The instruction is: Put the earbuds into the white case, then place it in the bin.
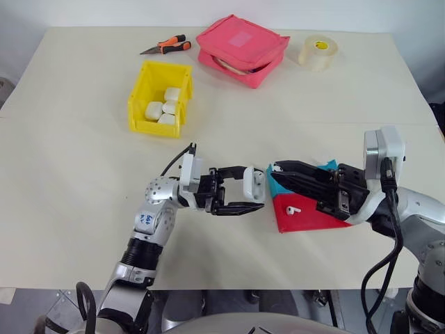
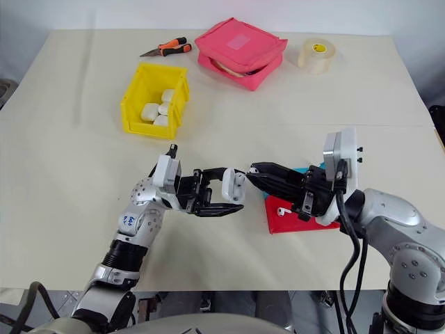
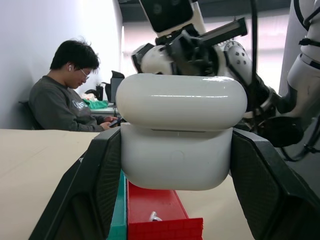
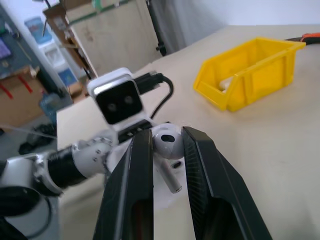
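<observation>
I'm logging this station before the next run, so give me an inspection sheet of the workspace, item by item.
Surface: cream table, no spills seen.
Job's things: white case held above the table, lid open; one earbud pinched in the right gripper; another earbud lying on the red tray; yellow bin holding several white cases.
Clutter: pink pouch, tape roll, orange-handled pliers, teal tray beside the red one.
Grippers: left gripper shut on the white case; right gripper shut on the earbud.
Cables: black cable along the right arm.
Surroundings: seated person behind the table.
</observation>
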Controlling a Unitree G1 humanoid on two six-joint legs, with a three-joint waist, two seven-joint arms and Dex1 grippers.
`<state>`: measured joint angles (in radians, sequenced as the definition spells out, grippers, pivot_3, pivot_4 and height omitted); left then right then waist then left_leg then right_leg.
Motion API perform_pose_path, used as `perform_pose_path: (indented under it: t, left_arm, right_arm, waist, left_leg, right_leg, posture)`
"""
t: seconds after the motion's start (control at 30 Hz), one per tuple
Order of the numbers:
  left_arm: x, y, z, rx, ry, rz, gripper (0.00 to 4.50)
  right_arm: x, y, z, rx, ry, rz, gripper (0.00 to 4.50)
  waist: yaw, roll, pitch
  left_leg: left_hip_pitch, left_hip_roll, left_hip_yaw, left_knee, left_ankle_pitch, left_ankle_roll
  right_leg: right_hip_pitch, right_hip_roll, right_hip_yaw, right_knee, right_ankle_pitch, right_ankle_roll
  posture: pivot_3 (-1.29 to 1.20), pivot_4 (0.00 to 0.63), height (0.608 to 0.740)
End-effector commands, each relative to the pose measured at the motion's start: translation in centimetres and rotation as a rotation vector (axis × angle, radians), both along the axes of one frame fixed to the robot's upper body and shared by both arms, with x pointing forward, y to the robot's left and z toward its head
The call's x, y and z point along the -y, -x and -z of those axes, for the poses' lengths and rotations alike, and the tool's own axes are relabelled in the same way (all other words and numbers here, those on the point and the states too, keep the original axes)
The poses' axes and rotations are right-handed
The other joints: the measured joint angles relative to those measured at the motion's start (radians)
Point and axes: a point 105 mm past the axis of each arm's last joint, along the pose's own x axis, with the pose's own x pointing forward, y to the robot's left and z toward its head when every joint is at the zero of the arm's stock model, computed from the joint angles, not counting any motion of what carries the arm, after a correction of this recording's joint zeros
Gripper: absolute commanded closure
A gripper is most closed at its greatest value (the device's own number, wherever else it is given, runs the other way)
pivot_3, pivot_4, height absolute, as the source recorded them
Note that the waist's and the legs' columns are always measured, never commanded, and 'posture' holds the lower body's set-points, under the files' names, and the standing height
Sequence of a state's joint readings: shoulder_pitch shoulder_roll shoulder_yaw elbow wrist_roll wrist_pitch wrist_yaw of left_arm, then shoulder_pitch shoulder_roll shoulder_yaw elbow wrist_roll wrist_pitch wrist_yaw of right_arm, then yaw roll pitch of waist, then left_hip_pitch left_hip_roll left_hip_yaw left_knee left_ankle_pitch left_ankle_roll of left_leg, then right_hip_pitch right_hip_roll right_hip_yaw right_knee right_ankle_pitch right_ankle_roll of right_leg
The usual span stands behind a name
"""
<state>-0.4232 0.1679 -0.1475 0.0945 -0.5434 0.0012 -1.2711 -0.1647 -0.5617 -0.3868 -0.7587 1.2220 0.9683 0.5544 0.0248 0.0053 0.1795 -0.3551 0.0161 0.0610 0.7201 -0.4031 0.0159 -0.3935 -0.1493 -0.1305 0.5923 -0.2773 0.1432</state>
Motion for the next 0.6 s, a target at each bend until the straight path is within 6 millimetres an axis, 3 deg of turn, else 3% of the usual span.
perform_pose_path:
  t: [0.03,0.33,0.6]
  left_arm:
    - [0.0,-0.1,-0.7,0.027,0.021,0.005,1.69]
    - [0.3,-0.2,-1.0,0.038,0.035,0.001,1.69]
    - [0.7,0.6,-1.4,0.049,0.055,0.043,1.69]
  right_arm:
    - [-1.0,1.4,-1.2,0.015,-0.090,-0.016,4.03]
    - [-2.5,2.2,0.0,-0.035,-0.139,-0.015,4.03]
    - [-2.6,1.4,1.6,0.014,-0.118,0.040,4.03]
  waist:
    - [0.000,0.000,0.000]
    - [0.001,0.000,0.000]
    - [0.001,0.000,0.000]
  left_leg:
    - [0.000,0.000,0.000,0.000,0.000,0.000]
    - [0.000,0.000,0.000,0.000,0.000,0.000]
    - [0.000,0.000,0.000,-0.001,0.000,0.000]
  right_leg:
    - [0.000,0.000,0.000,0.000,0.000,0.000]
    - [0.000,0.000,0.000,0.000,0.000,0.000]
    - [0.000,0.000,0.000,-0.001,0.000,0.000]
  posture:
    - [0.00,0.150,0.740]
    - [0.00,0.150,0.740]
    - [0.00,0.150,0.740]
